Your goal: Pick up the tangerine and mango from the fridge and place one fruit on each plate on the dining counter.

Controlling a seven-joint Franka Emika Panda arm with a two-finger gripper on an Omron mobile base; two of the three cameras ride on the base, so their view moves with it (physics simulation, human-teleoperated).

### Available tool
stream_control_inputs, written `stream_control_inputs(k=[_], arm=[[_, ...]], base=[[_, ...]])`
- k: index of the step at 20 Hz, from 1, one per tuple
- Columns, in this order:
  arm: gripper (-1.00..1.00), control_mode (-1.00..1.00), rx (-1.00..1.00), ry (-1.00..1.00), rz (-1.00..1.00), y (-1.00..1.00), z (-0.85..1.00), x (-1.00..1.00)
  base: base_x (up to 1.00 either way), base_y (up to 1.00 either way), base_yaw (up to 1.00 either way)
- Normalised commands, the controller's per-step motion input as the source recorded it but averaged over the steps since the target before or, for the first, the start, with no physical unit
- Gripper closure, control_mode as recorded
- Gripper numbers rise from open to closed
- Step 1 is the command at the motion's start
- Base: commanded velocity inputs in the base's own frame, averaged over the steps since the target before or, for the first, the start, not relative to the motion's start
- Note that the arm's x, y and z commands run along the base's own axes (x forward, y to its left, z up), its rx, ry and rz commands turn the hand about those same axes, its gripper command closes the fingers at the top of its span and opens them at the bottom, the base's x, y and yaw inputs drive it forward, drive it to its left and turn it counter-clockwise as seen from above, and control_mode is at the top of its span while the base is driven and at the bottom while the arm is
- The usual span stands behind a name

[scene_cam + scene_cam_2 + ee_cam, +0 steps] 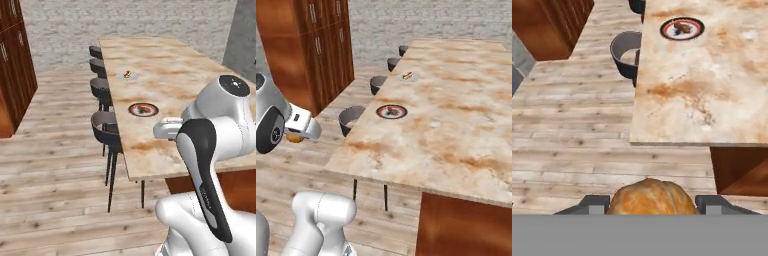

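1. We see the pincer [651, 212] closed on an orange fruit – the tangerine [651, 197] – which sits between the two grey finger blocks at the bottom of the hand view, its rounded, slightly lumpy top bulging above them.

2. In the right base view the same fruit [295, 137] peeks out as an orange patch under the white hand, held in the air above the wooden floor [296, 170], to the left of the worktop and apart from it.

3. The dining worktop [165, 75] is a long beige stone slab mottled with rusty brown; its near edge and corner lie ahead of the pincer in the hand view, with the red-brown base below it.

4. A round plate with a dark rim [143, 109] rests on the worktop near the stool side. Something small and dark reddish lies on it; we cannot tell what it is.

5. Farther along the worktop sits a second, paler plate [127, 74], also near the stool side, with a small orange-brown item on it – too small to name.

6. Dark stools [106, 127] line the worktop's left edge in a row, the nearest one just beside the near corner.

7. Tall red-brown wooden cabinets [316, 45] stand across the floor from the stools, well apart from the worktop.
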Motion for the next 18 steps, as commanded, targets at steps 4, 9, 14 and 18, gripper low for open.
stream_control_inputs(k=[4, 9, 14, 18], arm=[[1.00, 1.00, 0.00, 0.00, 0.00, 0.00, 0.00, 0.00], [1.00, 1.00, 0.00, 0.00, 0.00, 0.00, 0.00, 0.00], [1.00, 1.00, 0.00, 0.00, 0.00, 0.00, 0.00, 0.00], [1.00, 1.00, 0.00, 0.00, 0.00, 0.00, 0.00, 0.00]], base=[[0.37, 0.75, -0.73], [-0.03, 1.00, -0.54], [0.22, 1.00, -0.54], [0.70, 1.00, -0.45]])
